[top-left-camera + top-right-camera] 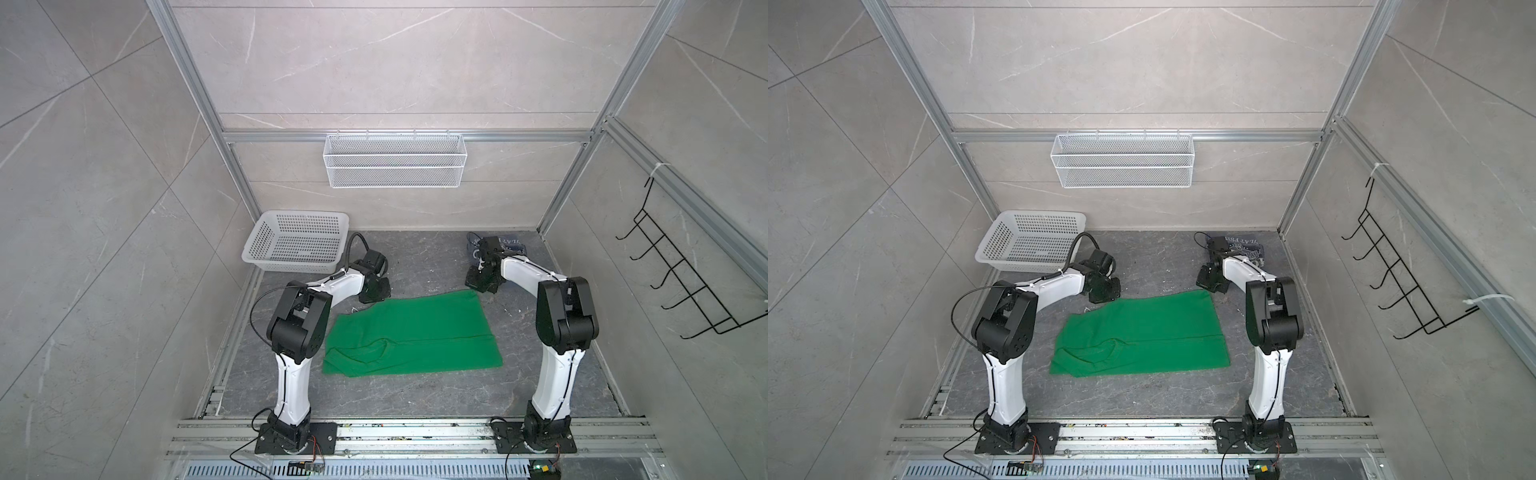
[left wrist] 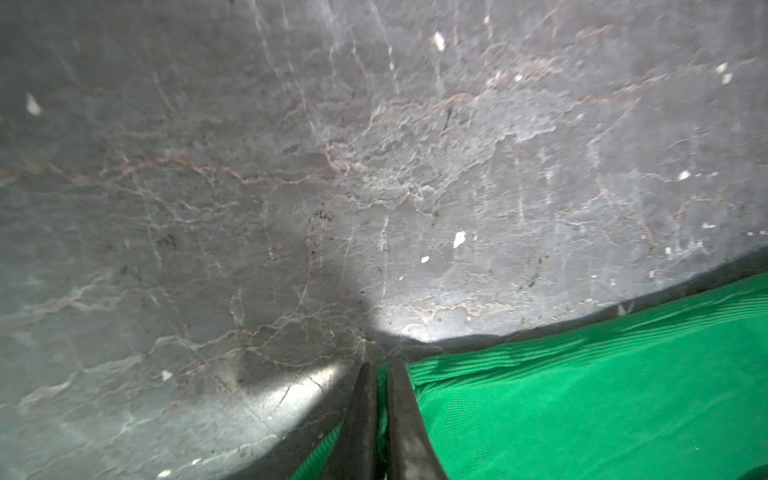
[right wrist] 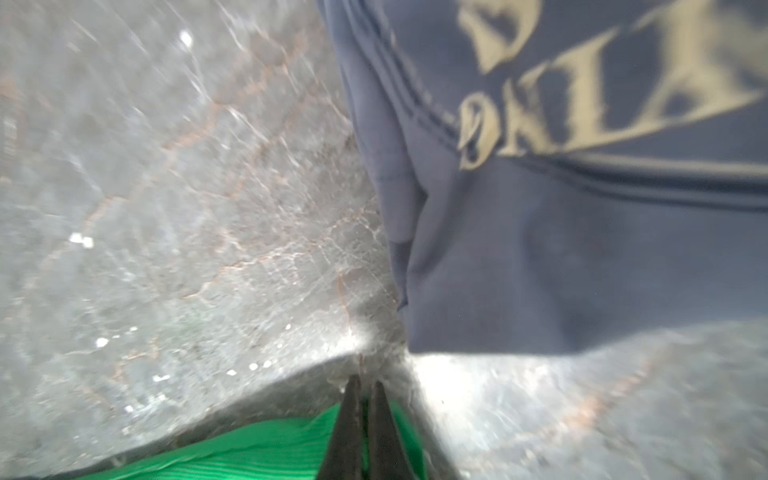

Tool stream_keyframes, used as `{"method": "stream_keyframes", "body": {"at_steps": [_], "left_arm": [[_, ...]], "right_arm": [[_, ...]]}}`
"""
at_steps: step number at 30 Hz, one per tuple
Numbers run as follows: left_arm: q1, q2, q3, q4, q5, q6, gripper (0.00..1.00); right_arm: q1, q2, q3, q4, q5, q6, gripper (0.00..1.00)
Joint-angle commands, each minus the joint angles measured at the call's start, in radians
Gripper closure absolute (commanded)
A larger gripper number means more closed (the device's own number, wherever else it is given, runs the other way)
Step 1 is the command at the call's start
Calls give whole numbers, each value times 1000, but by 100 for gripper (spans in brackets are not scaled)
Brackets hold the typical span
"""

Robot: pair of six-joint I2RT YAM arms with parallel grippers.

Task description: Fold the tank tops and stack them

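Note:
The bright green tank top (image 1: 411,336) (image 1: 1138,332) lies flattened on the dark stone floor between my two arms, with a loose fold near its front left. My left gripper (image 2: 382,368) is shut on the green top's far left corner (image 1: 368,301), a strip of green cloth pinched between its fingers. My right gripper (image 3: 365,384) is shut on the far right corner (image 1: 478,291). The slate-blue tank top (image 3: 561,232) with pale lettering lies folded just beyond the right gripper, at the back right of the floor (image 1: 513,245) (image 1: 1246,245).
A white perforated basket (image 1: 295,241) (image 1: 1030,243) stands at the back left, close behind the left wrist. A white wire shelf (image 1: 395,160) hangs on the back wall. A black hook rack (image 1: 685,282) hangs on the right wall.

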State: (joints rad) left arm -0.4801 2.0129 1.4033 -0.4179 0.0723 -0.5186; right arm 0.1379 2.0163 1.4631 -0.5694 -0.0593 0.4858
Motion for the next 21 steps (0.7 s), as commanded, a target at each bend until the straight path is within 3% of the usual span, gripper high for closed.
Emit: {"method": "stream_keyframes", "body": {"at_steps": [1, 13, 21], "left_arm": [[-4, -84, -4, 32, -20, 35, 96], [-4, -139, -41, 88, -43, 72, 96], [-45, -182, -88, 108, -66, 97, 97]], "right_arm": [[5, -67, 5, -20, 36, -1, 100], [5, -119, -14, -8, 56, 1, 100], [5, -182, -116, 33, 53, 14, 100]]}}
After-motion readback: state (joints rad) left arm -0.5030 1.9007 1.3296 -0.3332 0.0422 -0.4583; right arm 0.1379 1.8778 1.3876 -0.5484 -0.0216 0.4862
